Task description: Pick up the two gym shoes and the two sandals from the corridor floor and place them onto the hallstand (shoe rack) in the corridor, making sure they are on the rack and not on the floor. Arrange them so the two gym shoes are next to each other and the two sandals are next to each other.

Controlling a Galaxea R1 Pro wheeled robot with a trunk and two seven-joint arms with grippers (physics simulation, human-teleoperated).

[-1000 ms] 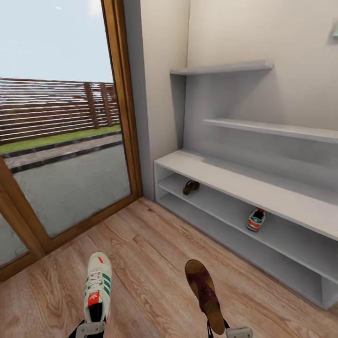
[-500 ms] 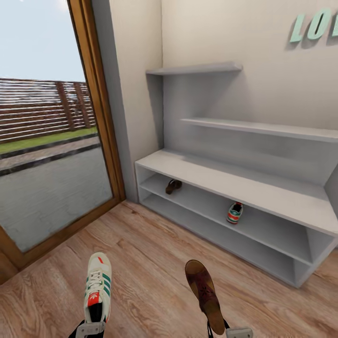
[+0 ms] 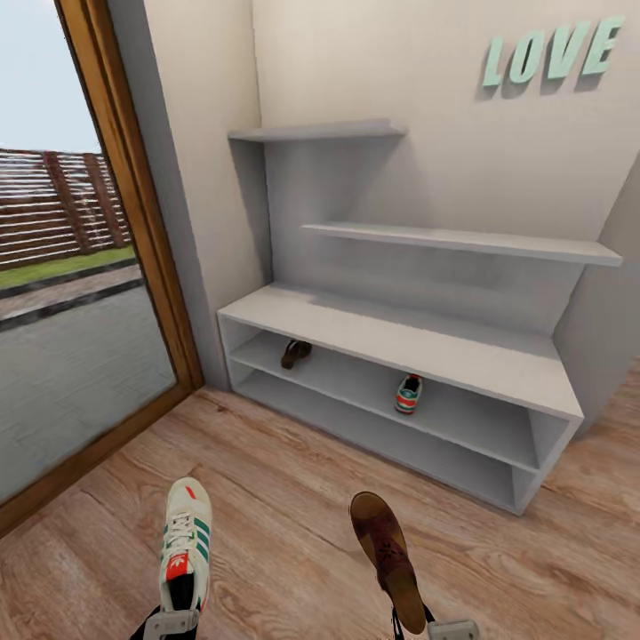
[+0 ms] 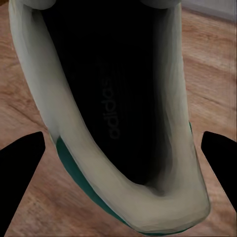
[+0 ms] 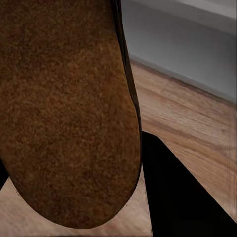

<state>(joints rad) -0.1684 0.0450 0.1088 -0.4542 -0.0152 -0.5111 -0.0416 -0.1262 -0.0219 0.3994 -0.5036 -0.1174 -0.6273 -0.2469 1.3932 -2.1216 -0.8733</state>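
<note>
The head camera has swung right, bringing the whole light grey hallstand into view. The left gripper pinches a white green-striped gym shoe; the right gripper clamps a reddish-brown leather sandal. Their partners, sandal and shoe, sit well apart on the shelf, so pairing remains.

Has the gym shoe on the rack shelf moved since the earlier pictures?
No. The gym shoe keeps its place on the hallstand's shelf; both shifted leftward together, so the camera turned.
</note>
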